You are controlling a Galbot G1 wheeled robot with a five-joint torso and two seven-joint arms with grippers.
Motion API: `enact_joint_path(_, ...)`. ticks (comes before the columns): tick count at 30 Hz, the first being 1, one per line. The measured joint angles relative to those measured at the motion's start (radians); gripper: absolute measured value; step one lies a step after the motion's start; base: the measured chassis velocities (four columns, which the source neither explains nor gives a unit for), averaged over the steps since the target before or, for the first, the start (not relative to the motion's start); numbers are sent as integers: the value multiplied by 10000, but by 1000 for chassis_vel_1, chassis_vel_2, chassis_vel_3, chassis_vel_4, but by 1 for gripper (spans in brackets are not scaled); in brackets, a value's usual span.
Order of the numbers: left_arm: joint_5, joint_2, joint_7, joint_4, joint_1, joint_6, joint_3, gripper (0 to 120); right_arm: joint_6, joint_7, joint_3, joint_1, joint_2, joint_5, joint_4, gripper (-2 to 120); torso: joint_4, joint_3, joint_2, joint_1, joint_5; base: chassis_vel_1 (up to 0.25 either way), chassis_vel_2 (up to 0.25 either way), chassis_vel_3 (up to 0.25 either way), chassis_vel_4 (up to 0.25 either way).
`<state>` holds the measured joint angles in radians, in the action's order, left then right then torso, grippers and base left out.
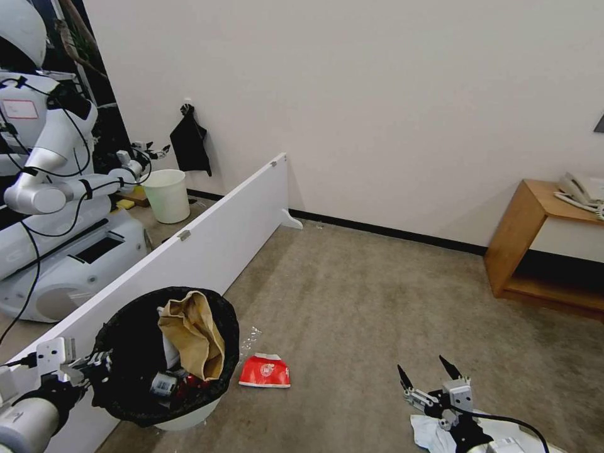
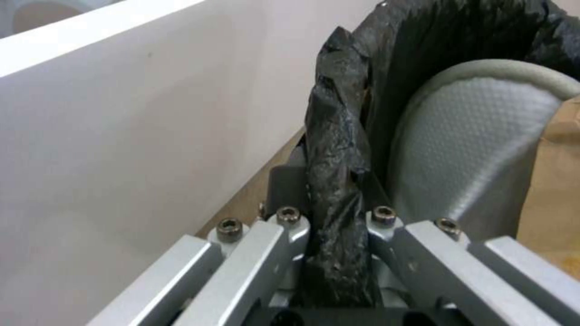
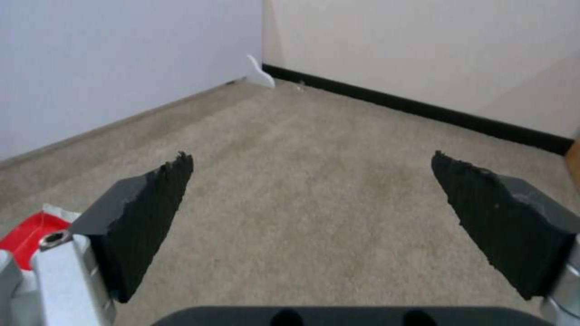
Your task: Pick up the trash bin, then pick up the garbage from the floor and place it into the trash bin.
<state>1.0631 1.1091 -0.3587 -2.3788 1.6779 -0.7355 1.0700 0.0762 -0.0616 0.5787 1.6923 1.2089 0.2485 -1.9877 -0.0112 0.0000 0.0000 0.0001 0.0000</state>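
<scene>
The trash bin (image 1: 129, 343), white with a black bag over its rim, hangs at the lower left, held by my left gripper (image 1: 100, 365), which is shut on the rim (image 2: 338, 181). Inside it lie a crumpled brown paper bag (image 1: 195, 333), a white slipper (image 2: 477, 149), a crushed red can and a small bottle (image 1: 165, 382). A red-white packet (image 1: 265, 371) lies on the carpet floor (image 1: 377, 302) just right of the bin; its red edge (image 3: 27, 235) shows beside my right gripper's left finger. My right gripper (image 1: 429, 372) hovers open at the lower right, above white tissue (image 1: 434, 434).
A low white partition board (image 1: 207, 242) runs along the left, close behind the bin. Beyond it stand another white robot (image 1: 56, 189) and a pale unlined bucket (image 1: 167, 195). A wooden side table (image 1: 547, 245) with a phone stands at the right wall. Bare carpet lies ahead.
</scene>
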Motion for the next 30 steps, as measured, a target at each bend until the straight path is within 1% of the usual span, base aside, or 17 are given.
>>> enact_joint_path(5, 1, 23, -2, -28, 31, 1, -4, 4, 0, 0, -5, 0, -3, 2, 1, 100, 1, 0, 0, 0, 0, -59, 46, 35, -44)
enact_joint_path(21, 0, 38, -3, -81, 58, 1, 15, 4, -3, -10, 0, 30, -11, 4, -61, 100, 0, 0, 0, 0, -1, 0, 0, 0, 0)
enact_joint_path(30, 13, 47, -3, -131, 106, 0, 56, 4, 49, -18, 29, 29, -36, -52, -3, 100, -1, 0, 0, 0, 0, -42, 33, 36, -36)
